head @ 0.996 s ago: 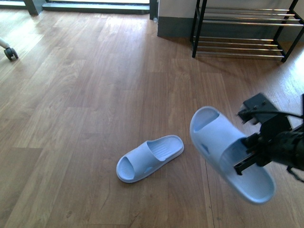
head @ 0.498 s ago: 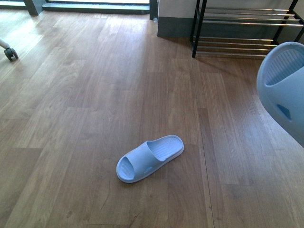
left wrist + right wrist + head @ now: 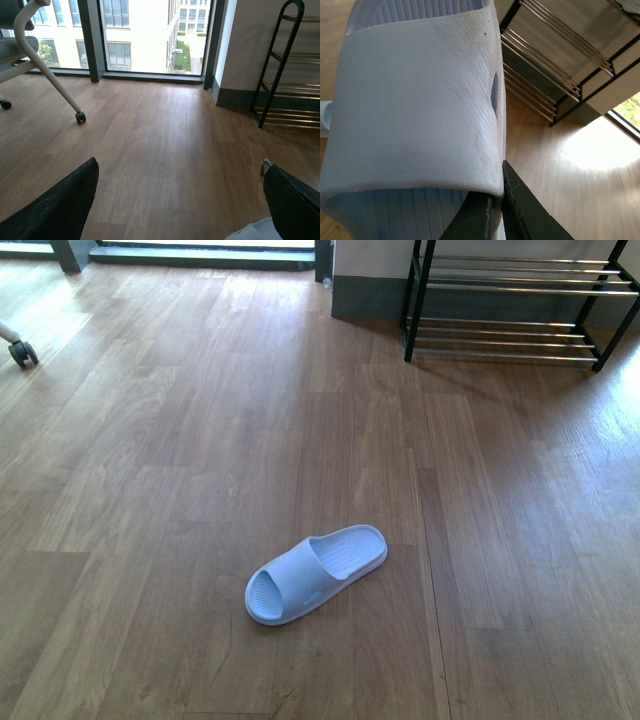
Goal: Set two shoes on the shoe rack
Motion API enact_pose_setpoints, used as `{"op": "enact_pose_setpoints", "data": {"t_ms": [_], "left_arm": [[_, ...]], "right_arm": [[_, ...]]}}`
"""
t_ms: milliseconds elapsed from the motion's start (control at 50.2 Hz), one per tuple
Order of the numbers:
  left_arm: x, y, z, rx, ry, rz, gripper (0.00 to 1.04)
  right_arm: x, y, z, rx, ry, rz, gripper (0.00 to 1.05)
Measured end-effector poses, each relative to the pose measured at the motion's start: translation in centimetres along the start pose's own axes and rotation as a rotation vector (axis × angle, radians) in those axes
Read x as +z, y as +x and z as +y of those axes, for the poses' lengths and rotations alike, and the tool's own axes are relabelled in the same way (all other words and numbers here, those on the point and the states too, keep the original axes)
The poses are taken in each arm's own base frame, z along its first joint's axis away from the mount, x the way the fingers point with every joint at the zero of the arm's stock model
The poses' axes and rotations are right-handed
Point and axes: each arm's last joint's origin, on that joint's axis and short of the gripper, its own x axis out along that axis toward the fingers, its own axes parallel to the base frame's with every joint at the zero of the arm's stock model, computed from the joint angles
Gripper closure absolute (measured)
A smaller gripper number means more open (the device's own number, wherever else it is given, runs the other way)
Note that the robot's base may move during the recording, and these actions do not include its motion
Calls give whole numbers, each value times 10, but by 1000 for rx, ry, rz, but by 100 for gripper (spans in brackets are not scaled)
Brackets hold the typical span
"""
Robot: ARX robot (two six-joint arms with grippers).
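A light blue slipper on the floor (image 3: 316, 573) lies flat on the brown wood floor (image 3: 150, 490). It is near the middle of the room, and its toe end points near and left. The shoe rack (image 3: 510, 310) stands far away on the right, by the wall, well apart from that slipper. It has black side bars and shiny rails. A chair wheel (image 3: 20, 352) shows at the far left edge.

The right tool (image 3: 499, 196) is pinched tight on the other slipper (image 3: 420, 110). It grips the edge of the wide strap. This slipper is held above the floor, and the rack's rails show just past it.

The left tool (image 3: 178, 167) is wide open. Its two black fingers (image 3: 60, 205) are far apart with only floor between them. Past it are a big window (image 3: 140, 35) and a chair (image 3: 45, 65).
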Motion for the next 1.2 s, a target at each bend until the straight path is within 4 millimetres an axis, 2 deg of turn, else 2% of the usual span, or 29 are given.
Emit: {"op": "enact_pose_setpoints", "data": {"t_ms": [179, 319, 578, 1195], "left_arm": [[0, 0, 0, 0, 0, 0, 9], [0, 0, 0, 0, 0, 0, 9], [0, 0, 0, 0, 0, 0, 9], [0, 0, 0, 0, 0, 0, 9]], "right_arm": [[-1, -17, 19, -47, 47, -55, 103], [-7, -16, 32, -49, 177, -73, 103], [-4, -13, 30, -27, 318, -144, 103], [-1, -15, 29, -42, 322, -177, 103]]}}
